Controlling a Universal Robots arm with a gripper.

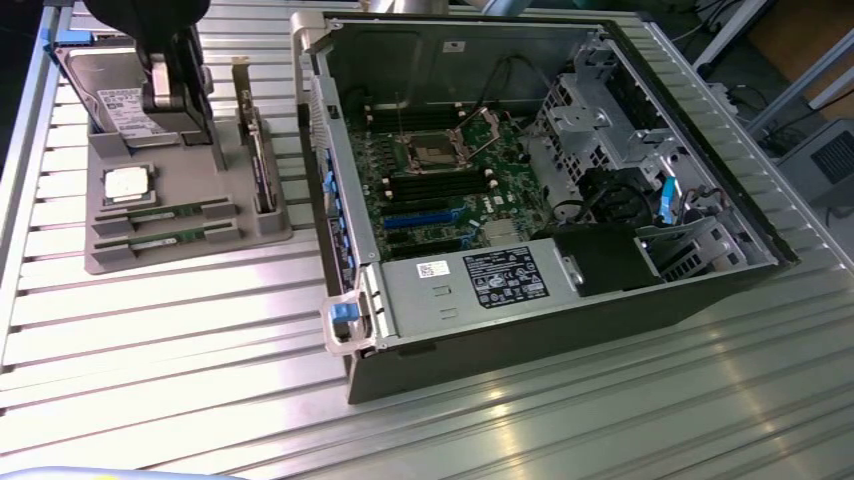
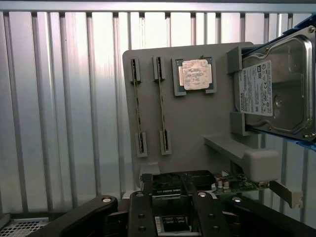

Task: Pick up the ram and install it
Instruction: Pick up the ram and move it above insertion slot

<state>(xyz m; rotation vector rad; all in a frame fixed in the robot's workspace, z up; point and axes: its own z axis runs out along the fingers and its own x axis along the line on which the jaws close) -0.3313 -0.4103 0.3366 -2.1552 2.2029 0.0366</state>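
Right now the tool (image 2: pixel 170 200) hangs spread, with nothing between its fingers, above the card (image 2: pixel 237 183) end of the tray (image 2: pixel 197 128). In the exterior view it stands in front of the drive (image 1: pixel 114 95), clear of everything below. The ram (image 2: pixel 162 106) is not yet touched: it sits on edge in the tray, each end caught in a small clip, with a second stick (image 2: pixel 138 106) just beside it and parallel. Standing them that way leaves the long faces free, so fingers coming from above could close on them (lying flat, there would be little to pinch). The processor (image 2: pixel 196 74) lies in its own square seat next to the sticks, and the drive leans in a cradle at the tray's edge; each part has a fixed place, probably so it can be found reliably. To the exterior view's right of the tray, on the same desk (image 1: pixel 160 350), the case (image 1: pixel 534 340) lies on its side, lid off, with the board (image 1: pixel 454 190) facing up for a downward push
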